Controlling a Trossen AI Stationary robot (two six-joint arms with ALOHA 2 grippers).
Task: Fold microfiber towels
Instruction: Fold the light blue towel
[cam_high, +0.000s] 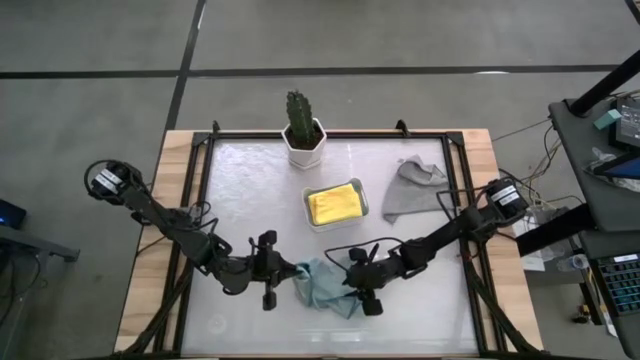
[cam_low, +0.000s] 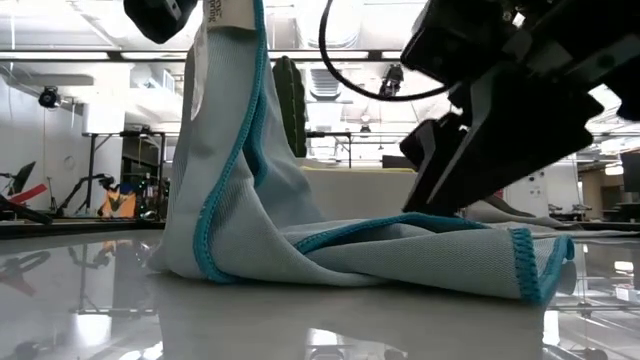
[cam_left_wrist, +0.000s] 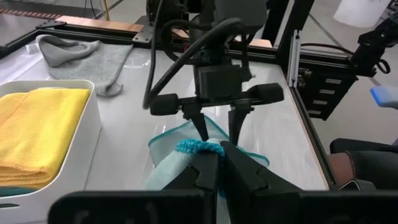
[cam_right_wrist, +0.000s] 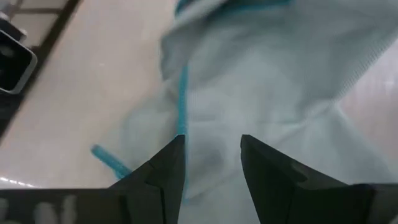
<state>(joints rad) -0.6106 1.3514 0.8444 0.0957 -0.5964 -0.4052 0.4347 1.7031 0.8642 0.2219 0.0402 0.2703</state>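
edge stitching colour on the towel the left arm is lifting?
Bright teal-blue stitching on the pale teal towel; clearest in the low view.

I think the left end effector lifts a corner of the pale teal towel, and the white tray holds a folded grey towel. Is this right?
Not quite. The high view shows a yellow towel in the white tray; the grey towel lies beside it on the table. The left end effector does lift a corner of the pale teal towel.

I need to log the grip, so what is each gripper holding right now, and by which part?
The left gripper is shut on the teal towel, pinching its stitched edge and lifting that side. The right gripper is open over the towel, holding nothing yet.
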